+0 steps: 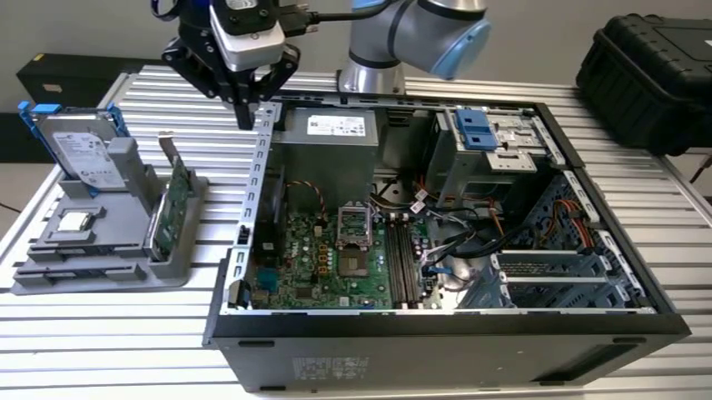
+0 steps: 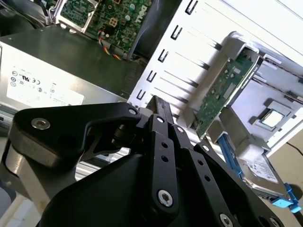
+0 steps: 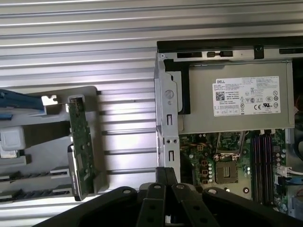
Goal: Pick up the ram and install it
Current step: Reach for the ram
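We see the hand pointing straight down off the grey-and-blue arm. Its black fingers are pinched together, tips meeting, with no part between them. It hangs just over the perforated sheet-metal side wall of the open black PC case, on the exterior view's left. That puts it near the grey power supply, which has a white printed label.

The green motherboard lies flat inside, its long dark memory slots running parallel. We cannot tell where the ram is; the slots look empty, with no stick seated.

On the ribbed aluminium bench, a grey moulded holder carries a green card on edge and a silver hard drive with blue rails.
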Action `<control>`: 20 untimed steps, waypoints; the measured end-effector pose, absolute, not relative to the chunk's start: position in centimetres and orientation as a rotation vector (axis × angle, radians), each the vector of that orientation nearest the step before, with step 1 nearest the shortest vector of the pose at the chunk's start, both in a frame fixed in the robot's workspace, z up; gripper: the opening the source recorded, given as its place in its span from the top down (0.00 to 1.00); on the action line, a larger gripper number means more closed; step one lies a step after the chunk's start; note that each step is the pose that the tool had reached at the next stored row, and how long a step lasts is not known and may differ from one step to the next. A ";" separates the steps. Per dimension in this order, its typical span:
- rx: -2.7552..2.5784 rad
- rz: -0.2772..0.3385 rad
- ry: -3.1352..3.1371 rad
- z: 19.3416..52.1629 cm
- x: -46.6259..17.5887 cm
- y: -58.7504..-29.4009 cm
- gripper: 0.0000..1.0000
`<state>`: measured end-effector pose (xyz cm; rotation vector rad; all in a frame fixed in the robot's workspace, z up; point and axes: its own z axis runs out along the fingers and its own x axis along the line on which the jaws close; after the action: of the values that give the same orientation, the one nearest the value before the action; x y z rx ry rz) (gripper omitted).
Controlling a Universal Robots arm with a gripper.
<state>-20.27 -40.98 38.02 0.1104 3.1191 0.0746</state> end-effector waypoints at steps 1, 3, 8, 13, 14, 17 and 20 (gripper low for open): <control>0.111 0.075 3.119 38.0 -20.4 -41.0 1.00; 0.111 0.074 3.119 37.9 -20.6 -41.0 1.00; 0.111 0.074 3.119 37.8 -21.0 -41.0 1.00; 0.111 0.074 3.119 37.7 -21.6 -41.1 1.00; 0.111 0.074 3.119 37.7 -21.7 -41.1 1.00; 0.111 0.074 3.119 37.7 -22.1 -41.2 1.00; 0.110 0.074 3.119 37.6 -22.5 -41.3 1.00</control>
<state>-22.48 -41.25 37.63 0.1105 3.1194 0.0744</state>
